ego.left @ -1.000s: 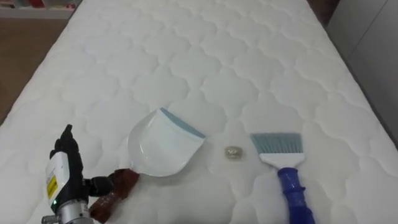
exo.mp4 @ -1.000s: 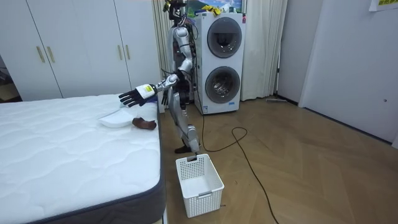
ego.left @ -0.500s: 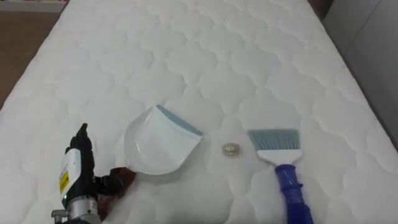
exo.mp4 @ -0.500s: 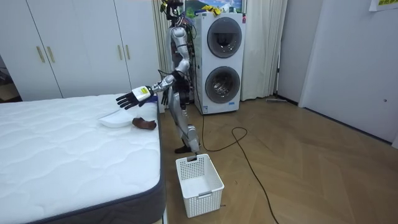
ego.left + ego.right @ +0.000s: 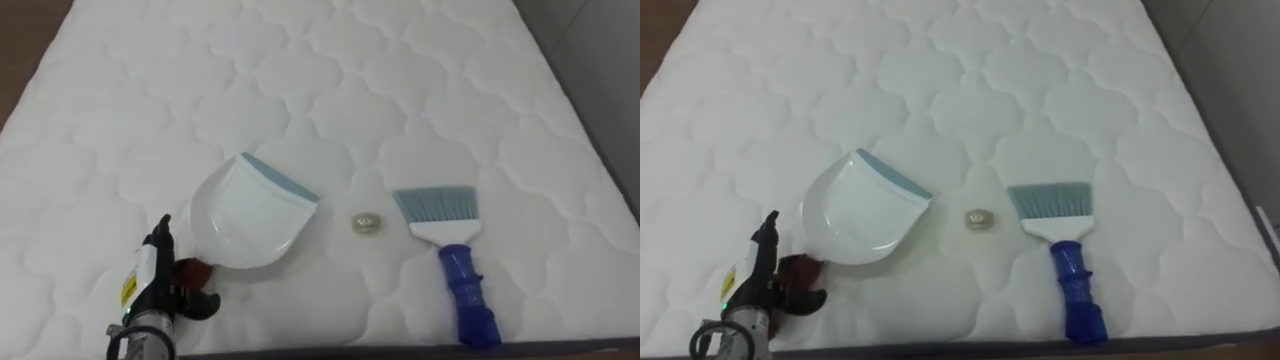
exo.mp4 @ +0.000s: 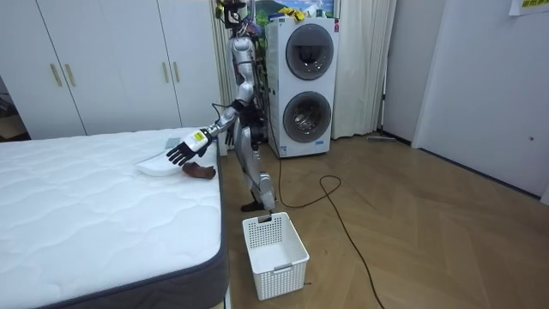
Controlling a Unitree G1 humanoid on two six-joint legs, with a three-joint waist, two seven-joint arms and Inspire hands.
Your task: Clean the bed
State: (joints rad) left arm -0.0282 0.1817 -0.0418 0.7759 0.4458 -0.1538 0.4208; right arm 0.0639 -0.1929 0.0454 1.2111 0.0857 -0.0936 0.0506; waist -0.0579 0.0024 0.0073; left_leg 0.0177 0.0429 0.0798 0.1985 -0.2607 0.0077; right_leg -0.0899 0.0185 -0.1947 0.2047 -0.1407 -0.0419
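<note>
Left hand lower, beside dustpan handle

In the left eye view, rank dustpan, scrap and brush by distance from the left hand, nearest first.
1. Dustpan, just right of the left hand.
2. Scrap, in the middle, beyond the pan's mouth.
3. Brush, far right.

Soft, even light lay over the white mattress, bright without glare; its quilting showed as faint grey dimples. The dustpan at eight o'clock and the brush at four o'clock threw only thin, pale shadows. In the room view the wooden floor shone dully toward three o'clock, and the mattress's side at seven o'clock lay dark.
</note>
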